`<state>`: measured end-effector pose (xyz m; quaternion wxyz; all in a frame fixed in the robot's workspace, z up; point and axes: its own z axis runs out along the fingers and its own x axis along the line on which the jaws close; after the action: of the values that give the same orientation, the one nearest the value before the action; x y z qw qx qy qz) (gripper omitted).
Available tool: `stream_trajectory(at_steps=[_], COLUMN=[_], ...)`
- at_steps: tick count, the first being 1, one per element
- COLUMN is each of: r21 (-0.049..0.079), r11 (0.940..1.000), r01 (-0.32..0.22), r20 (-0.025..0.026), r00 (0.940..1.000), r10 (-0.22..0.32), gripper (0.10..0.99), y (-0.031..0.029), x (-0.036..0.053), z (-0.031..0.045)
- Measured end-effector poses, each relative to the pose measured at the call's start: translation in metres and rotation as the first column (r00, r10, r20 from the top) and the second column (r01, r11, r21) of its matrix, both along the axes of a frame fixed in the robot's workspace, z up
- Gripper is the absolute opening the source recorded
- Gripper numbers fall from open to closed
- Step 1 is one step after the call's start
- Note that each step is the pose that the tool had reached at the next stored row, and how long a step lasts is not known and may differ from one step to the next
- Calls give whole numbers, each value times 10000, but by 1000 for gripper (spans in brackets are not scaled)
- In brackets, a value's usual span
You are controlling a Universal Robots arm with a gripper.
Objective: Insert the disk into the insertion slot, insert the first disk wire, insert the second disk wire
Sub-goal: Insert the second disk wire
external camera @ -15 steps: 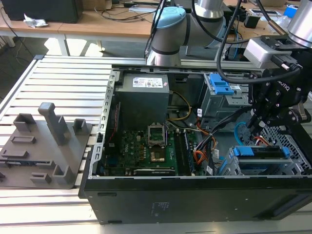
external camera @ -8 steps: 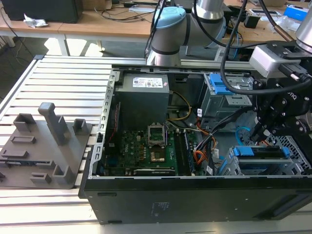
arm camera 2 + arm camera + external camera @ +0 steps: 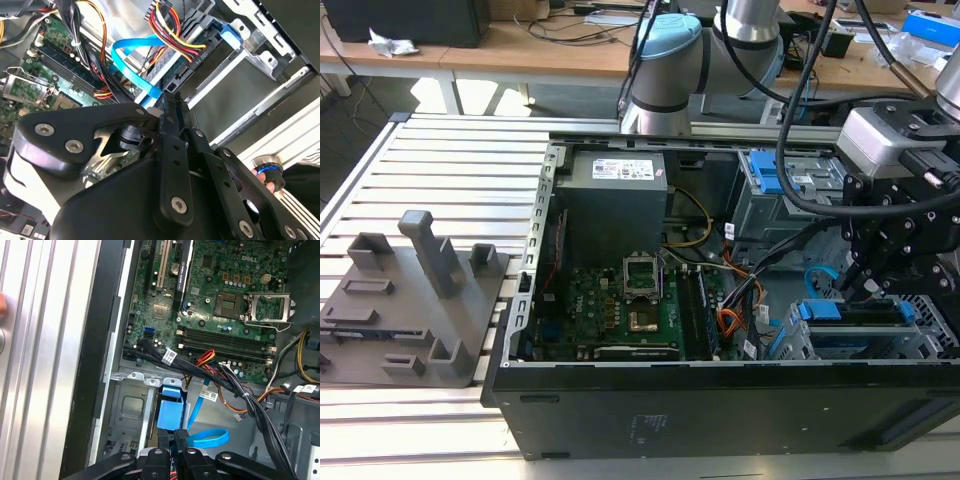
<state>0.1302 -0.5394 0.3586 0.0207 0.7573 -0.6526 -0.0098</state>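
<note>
The disk (image 3: 850, 322), with blue side rails, lies in the insertion slot (image 3: 932, 338), a silver perforated cage at the exterior view's lower right. In the second wrist view the disk (image 3: 235, 95) shows its dark face. The first disk wire (image 3: 172, 30), a red, yellow and black bundle, ends in a black plug at the disk's edge. The second disk wire (image 3: 135, 57), a flat light-blue cable, loops down to my fingertips. My gripper (image 3: 167, 100) is shut on its end, right at the disk's edge. My gripper (image 3: 173, 439) and the second disk wire (image 3: 210, 438) also appear in the first wrist view.
The open computer case holds a green motherboard (image 3: 620, 305), a grey power supply (image 3: 615, 195) and a second grey cage with a blue latch (image 3: 770, 180). Black cable bundles (image 3: 235, 385) run across beside the slot. A grey fixture (image 3: 405, 305) stands on the slatted table.
</note>
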Motion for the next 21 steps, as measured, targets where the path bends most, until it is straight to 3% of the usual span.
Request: stream_trajectory(at_steps=[4, 8, 14, 21], r21=[13, 13, 10, 10], r11=[9990, 9979, 9977, 9971], r01=[437, 645, 682, 764], r20=[0, -14, -21, -21], r00=[9990, 9979, 9977, 9971], r10=[-437, -645, -682, -764], gripper=[161, 161, 161, 161], y=[-3, -1, 53, 50], x=[18, 97, 188, 193], z=[-40, -101, -127, -176])
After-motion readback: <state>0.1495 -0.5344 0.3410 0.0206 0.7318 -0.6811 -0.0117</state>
